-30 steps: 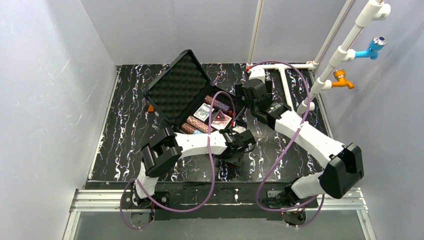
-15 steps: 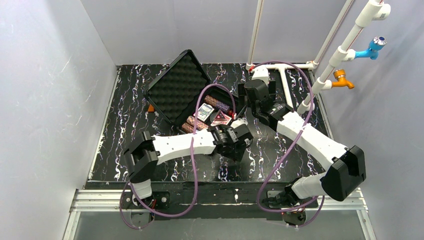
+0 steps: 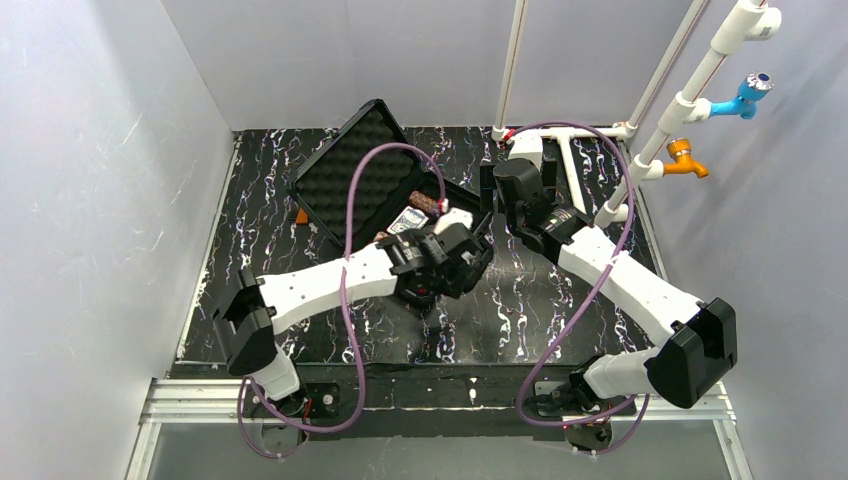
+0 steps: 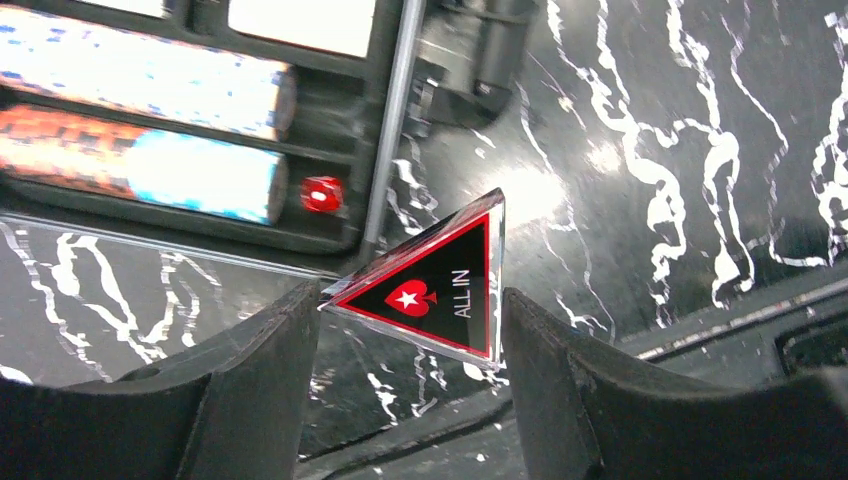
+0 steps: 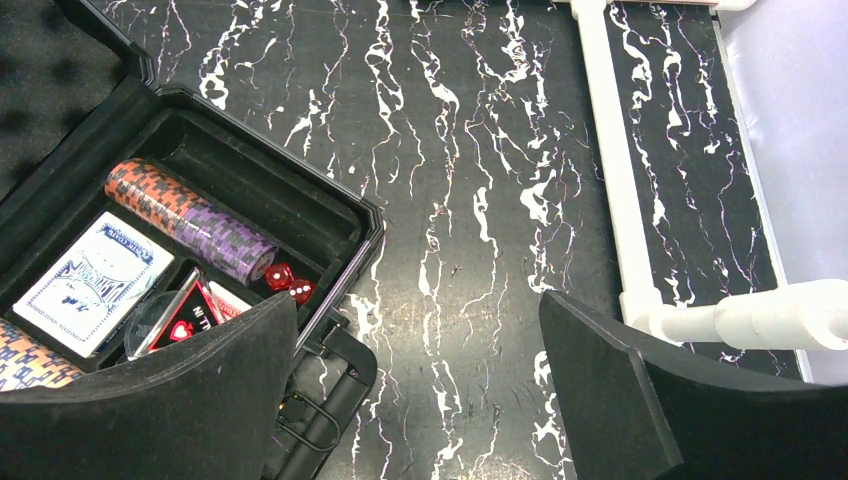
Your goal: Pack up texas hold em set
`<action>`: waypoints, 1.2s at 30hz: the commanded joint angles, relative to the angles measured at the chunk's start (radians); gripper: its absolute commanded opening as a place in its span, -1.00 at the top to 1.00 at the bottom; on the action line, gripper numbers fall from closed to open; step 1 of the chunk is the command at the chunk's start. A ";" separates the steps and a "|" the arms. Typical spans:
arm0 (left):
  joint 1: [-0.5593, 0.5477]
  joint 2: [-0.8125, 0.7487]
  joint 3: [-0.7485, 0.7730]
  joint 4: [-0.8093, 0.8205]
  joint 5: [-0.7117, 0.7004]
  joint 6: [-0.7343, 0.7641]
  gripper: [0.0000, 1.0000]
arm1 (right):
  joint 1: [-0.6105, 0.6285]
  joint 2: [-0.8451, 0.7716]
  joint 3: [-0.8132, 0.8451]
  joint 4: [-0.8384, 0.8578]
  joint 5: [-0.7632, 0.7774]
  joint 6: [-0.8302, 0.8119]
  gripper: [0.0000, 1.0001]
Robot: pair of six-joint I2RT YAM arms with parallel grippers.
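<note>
Across the floor of the pen runs a black tabletop [image 3: 560, 290] veined with white. Pale grey walls [image 3: 100, 150] close it in on three sides. White pipes [image 3: 680, 100] climb the right corner, carrying one blue tap [image 3: 745, 98] and one orange tap [image 3: 685, 158]. A small orange object [image 3: 301, 215] lies against the far left side of the case.

The case [image 5: 350, 235] is black hard plastic and stands open at the middle of the table. Its lid [image 3: 355, 180], lined with dimpled dark foam, is thrown back toward the far left.

From the right wrist, the tray shows one chip roll [image 5: 190, 220], part orange-brown and part purple. Two red dice [image 5: 290, 285] sit at its end. One blue-backed card deck [image 5: 85, 280] lies beside it, and one red-edged triangle [image 5: 185, 315] is partly hidden by a finger. A sliver of a second roll [image 5: 25, 360] shows at the frame's edge.

From the left wrist, two rolls lie side by side, a pale one [image 4: 140, 75] and an orange-and-blue one [image 4: 140, 170]. A single red die [image 4: 321, 193] sits at the end of the second roll.

The left gripper [image 4: 410, 300] is clamped on a triangular marker [image 4: 440, 285], black with a red border, a star-and-spade badge and the words ALL IN. It holds the marker just outside the case's rim, over the tabletop.

The right gripper [image 5: 418, 310] hangs beside the case's right corner, its fingers spread wide with nothing between them.
</note>
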 commanded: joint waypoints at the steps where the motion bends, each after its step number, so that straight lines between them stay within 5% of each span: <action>1: 0.114 -0.107 -0.013 -0.021 -0.011 0.059 -0.05 | 0.001 -0.031 -0.008 0.040 0.021 0.012 -0.96; 16: 0.389 -0.046 0.065 0.009 0.123 0.191 -0.09 | 0.001 -0.022 -0.008 0.047 -0.005 0.013 -0.96; 36: 0.508 0.253 0.301 0.016 0.208 0.256 -0.08 | 0.001 -0.018 -0.017 0.055 -0.026 0.018 -0.96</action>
